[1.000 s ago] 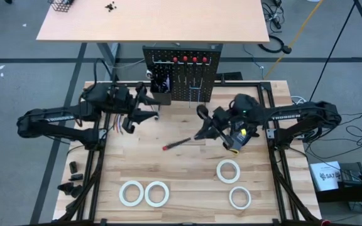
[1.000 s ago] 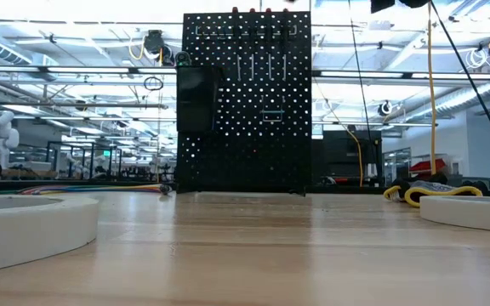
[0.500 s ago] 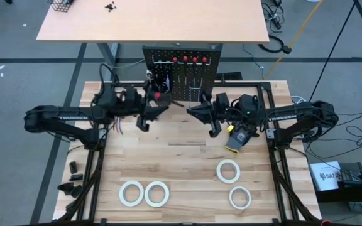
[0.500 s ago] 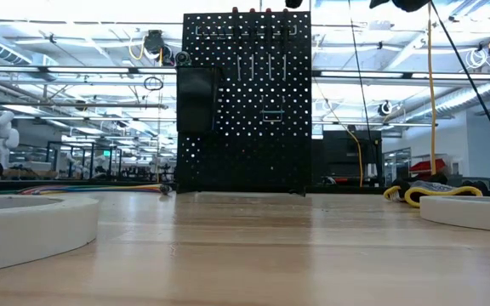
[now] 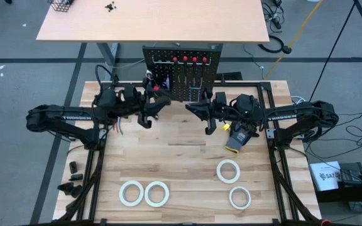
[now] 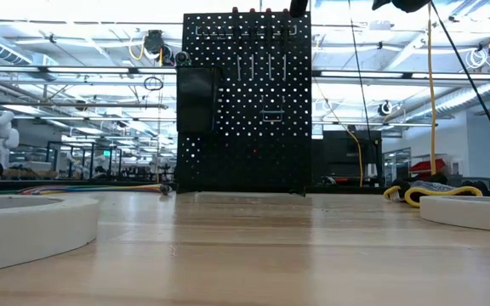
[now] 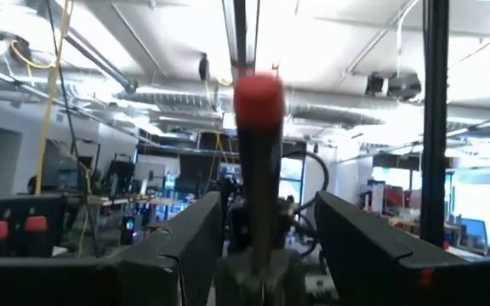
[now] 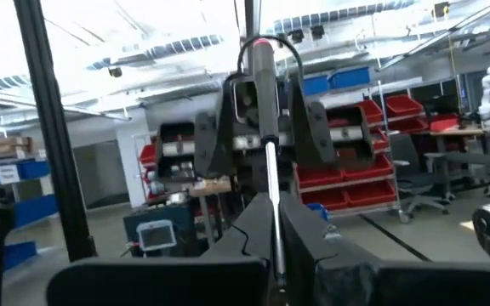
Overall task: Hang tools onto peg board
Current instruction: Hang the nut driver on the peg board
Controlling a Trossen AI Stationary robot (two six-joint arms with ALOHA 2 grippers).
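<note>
Your red-handled screwdriver (image 5: 168, 100) hangs mid-frame in the high view, just in front of the peg board (image 5: 182, 75) at upper centre. Only the right gripper is clamped on it, on the shaft: the left gripper (image 5: 153, 104) is still part open around the red handle end. If the right gripper lets go before the left one closes, the tool could drop. Four white tape rolls (image 5: 228, 170) lie at the lower part of the table (image 5: 181, 163).

My bench sits on grey floor (image 5: 17, 75). A second wooden table (image 5: 149, 22) stands behind. Ceiling strip lights (image 6: 75, 38) glow overhead.
</note>
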